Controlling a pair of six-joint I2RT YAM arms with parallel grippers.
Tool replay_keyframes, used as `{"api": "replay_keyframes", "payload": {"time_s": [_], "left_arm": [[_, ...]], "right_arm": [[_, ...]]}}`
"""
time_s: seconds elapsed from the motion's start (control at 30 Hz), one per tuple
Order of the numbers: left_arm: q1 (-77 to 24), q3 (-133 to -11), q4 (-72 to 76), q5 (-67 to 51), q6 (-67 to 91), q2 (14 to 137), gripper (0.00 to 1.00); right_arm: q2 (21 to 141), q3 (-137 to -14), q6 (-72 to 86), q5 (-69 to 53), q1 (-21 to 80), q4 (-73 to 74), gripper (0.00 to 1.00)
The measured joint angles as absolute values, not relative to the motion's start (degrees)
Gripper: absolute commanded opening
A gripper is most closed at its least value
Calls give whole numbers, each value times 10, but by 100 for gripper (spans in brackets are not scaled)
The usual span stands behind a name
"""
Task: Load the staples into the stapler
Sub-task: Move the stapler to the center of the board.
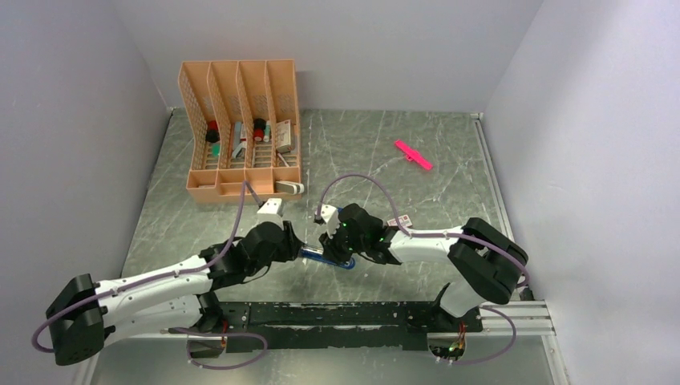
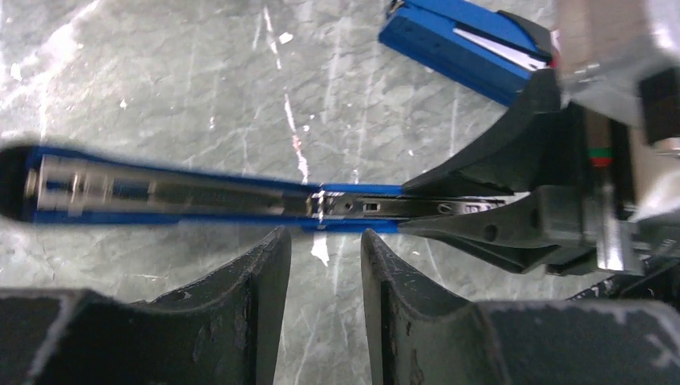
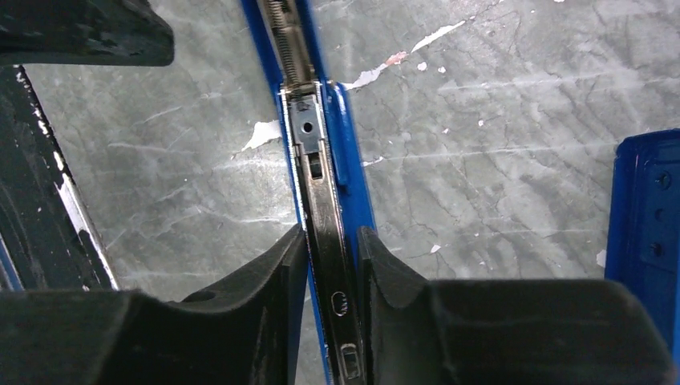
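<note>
Stapler (image 1: 337, 261) — mostly hidden from above

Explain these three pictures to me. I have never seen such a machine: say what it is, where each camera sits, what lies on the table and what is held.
These are two robot arms bolted to the near edge of a table, each ending in a two-finger gripper. The wide picture comes from a fixed camera above and behind them. The two close-ups come from a camera on each wrist. On the table are an orange file rack with small items, a pink stick, a small pink-and-white box and a blue stapler, swung open. The right gripper clamps the stapler's metal rail. The left gripper hovers beside that rail, jaws apart, holding nothing.
</note>
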State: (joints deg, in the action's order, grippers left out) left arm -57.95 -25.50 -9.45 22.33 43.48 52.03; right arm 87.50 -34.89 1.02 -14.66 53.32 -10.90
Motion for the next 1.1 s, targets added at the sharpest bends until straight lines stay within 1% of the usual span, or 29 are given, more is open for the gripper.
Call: {"api": "replay_keyframes", "payload": {"time_s": [0.3, 0.43, 0.57, 0.7, 0.83, 1.1], "left_arm": [[-578, -240, -114, 261, 487, 551, 43], [-568, -233, -120, 280, 494, 549, 44], [-548, -233, -109, 289, 486, 531, 41], [-512, -236, -71, 285, 459, 520, 37], [-458, -260, -45, 268, 434, 550, 31], [-388, -273, -36, 243, 424, 610, 31]], "right_arm": [[875, -349, 11, -135, 534, -112, 20], [875, -349, 9, -137, 535, -112, 14], [877, -349, 3, -138, 538, -113, 10], [887, -355, -2, -139, 542, -121, 8], [899, -365, -4, -136, 549, -127, 8], [902, -366, -5, -131, 552, -131, 8]]}}
